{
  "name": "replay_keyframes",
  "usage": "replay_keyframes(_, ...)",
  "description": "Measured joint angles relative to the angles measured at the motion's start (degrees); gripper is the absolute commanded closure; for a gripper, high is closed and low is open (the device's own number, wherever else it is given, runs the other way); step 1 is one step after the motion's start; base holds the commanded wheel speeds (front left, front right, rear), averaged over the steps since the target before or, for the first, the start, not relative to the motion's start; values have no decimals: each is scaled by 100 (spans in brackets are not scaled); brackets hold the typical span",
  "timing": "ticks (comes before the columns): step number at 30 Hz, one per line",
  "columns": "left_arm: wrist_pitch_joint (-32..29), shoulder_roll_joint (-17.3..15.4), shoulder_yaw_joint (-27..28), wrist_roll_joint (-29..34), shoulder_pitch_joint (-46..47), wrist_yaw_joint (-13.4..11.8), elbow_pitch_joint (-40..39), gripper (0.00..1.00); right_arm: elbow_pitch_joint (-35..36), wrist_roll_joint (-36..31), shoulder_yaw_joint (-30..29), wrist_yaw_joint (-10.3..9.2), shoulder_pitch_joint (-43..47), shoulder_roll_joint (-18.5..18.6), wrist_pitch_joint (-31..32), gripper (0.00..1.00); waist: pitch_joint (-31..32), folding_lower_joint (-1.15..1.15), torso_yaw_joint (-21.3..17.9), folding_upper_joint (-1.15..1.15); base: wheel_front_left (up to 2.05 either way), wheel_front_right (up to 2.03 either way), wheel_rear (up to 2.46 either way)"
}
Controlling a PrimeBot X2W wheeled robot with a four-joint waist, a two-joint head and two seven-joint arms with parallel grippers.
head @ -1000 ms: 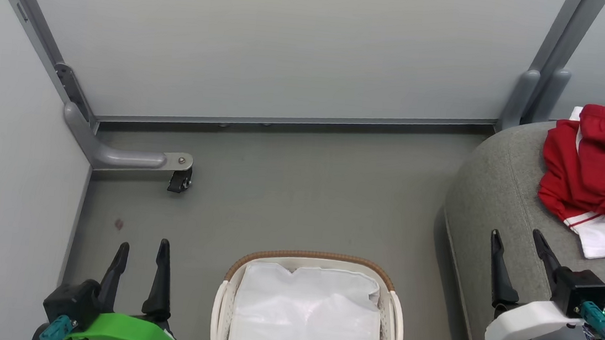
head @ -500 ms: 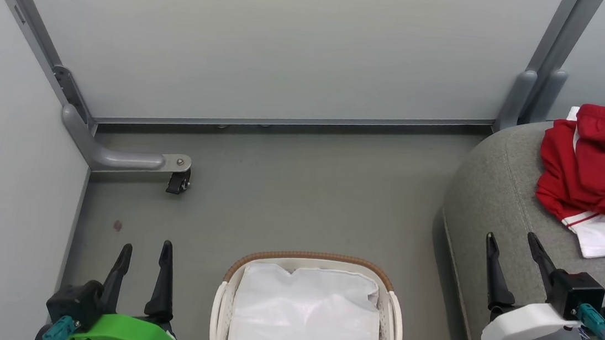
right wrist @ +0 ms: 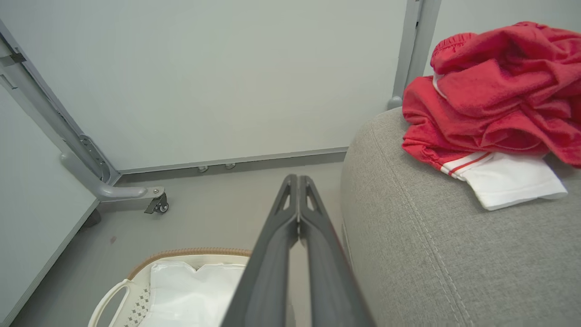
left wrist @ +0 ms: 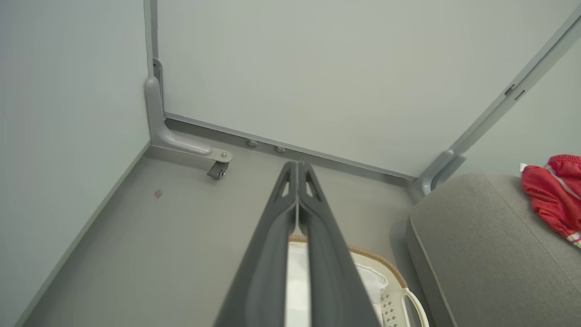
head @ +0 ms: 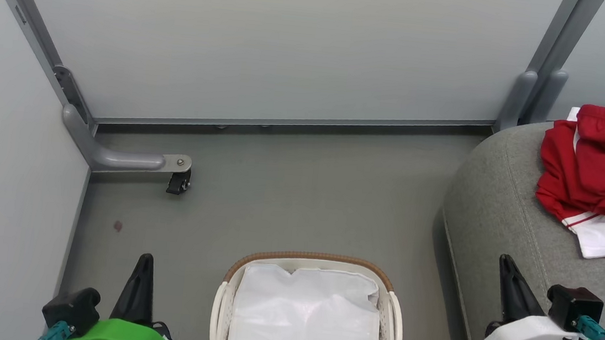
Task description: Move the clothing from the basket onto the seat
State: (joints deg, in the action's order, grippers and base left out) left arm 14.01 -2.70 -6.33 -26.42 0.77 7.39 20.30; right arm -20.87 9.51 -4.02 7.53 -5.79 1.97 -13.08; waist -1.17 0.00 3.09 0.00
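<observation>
Right, red-and-white clothing (head: 597, 165) sits bunched on the grey seat (head: 498, 211) at 3 o'clock in head view, white sleeve end pointing to 5 o'clock. Basket (head: 316, 257) at 6 o'clock, long axis 9–3, holds a white liner sheet (head: 304, 320). Left gripper (head: 144, 271) at 7, right gripper (head: 508, 279) at 5: both jaws pressed together, nothing held.

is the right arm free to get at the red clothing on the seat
Probably yes: the clothing lies uncovered on the seat, ahead and right of the right claw, with bare seat between them. The claw is shut, so it must open first.
</observation>
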Motion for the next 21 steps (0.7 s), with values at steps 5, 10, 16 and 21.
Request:
replay_keyframes(5,-120,-9,52,-495,1,-1,-32,100,38,582,-7,0,0,1,122,100,4,0,-13,0,0,0,0)
replay_keyframes(10,-237,-33,99,-977,3,-1,-69,100,105,1157,-8,0,1,3,246,100,9,0,-27,0,0,0,0)
replay_keyframes(16,-350,-54,167,-1484,17,-1,-109,100,163,1771,-16,0,1,7,381,100,14,0,-42,0,0,0,0)
replay_keyframes(21,-464,-65,224,-1874,42,-1,-140,100,202,2239,-31,0,1,11,492,100,18,0,-54,0,0,0,0)
